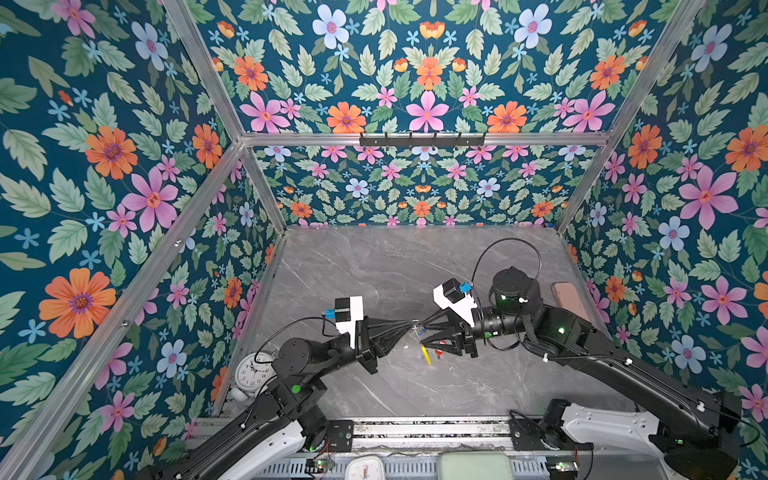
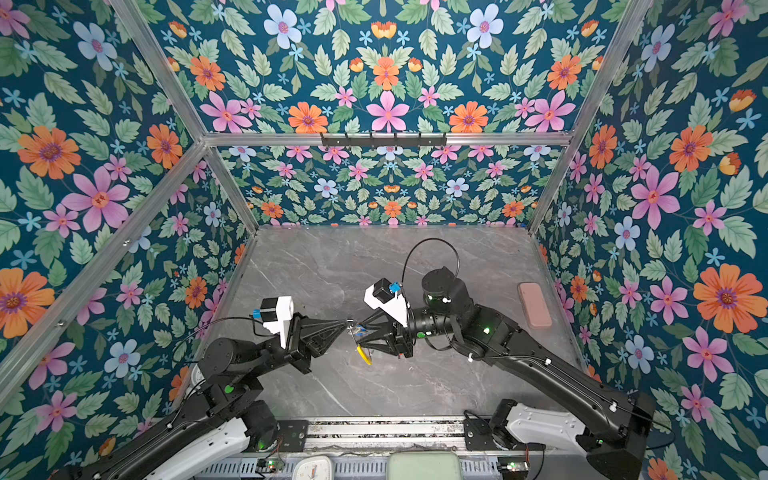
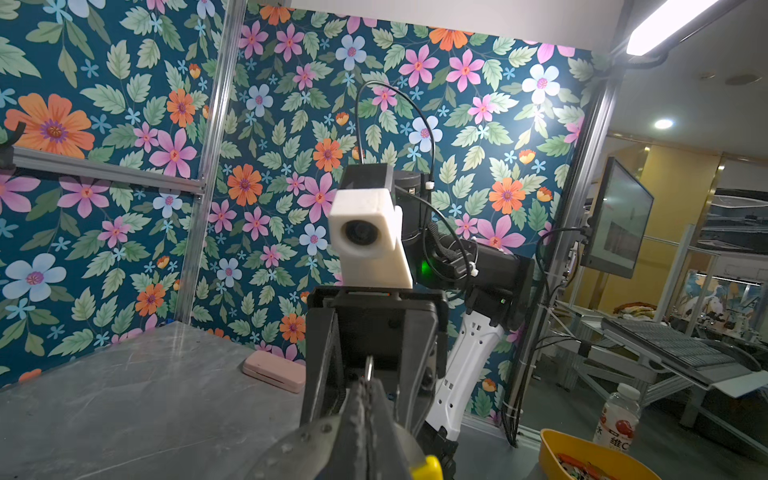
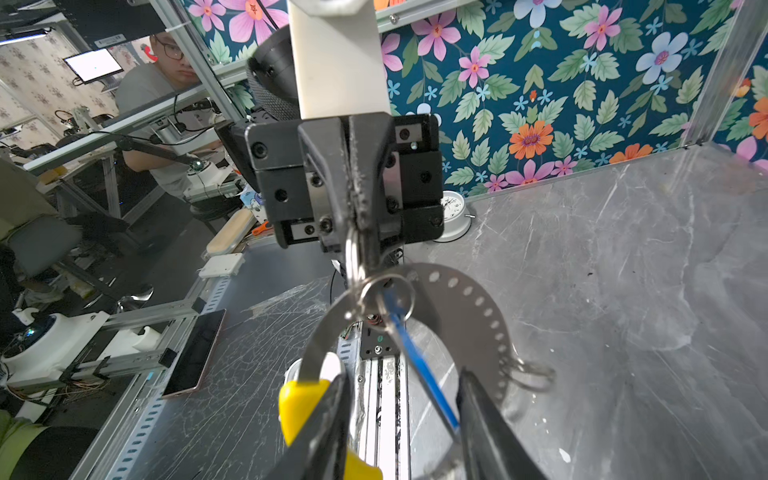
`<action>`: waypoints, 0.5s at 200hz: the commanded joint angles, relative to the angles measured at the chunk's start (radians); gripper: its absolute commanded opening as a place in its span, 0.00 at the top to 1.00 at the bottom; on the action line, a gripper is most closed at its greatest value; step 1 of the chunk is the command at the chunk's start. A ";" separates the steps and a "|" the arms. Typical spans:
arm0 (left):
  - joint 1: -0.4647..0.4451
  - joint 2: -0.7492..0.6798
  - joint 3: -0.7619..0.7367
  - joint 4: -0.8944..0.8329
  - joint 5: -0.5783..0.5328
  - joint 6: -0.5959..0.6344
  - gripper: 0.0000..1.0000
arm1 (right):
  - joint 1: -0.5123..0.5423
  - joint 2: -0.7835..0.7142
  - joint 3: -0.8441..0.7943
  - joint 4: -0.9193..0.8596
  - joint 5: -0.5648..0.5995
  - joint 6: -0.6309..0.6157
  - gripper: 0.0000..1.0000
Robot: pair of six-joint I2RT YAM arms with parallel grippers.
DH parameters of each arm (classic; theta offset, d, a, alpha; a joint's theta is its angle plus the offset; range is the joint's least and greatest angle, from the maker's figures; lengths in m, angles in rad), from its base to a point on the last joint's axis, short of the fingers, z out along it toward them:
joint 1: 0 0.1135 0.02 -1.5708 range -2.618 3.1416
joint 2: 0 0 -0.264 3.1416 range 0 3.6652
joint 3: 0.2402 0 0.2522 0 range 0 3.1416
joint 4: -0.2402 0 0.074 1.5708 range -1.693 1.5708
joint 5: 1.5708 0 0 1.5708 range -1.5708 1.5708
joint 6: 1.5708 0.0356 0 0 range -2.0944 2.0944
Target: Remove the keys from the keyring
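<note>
Left fingers [image 4: 365,187] clamp the keyring [image 4: 469,307], fully shut. Right fingers [image 4: 490,415] stand apart, holding nothing. Blue-tagged key [image 4: 419,365] hangs between them, judged not yet off.

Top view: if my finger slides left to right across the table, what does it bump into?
White clock → left arm's camera → keyring, hanging with its yellow part lowest → right arm's camera → pink case.
</note>
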 commanded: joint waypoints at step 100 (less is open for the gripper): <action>0.001 -0.022 -0.039 0.156 -0.059 -0.018 1.00 | -0.010 -0.014 -0.118 0.579 0.016 0.327 0.50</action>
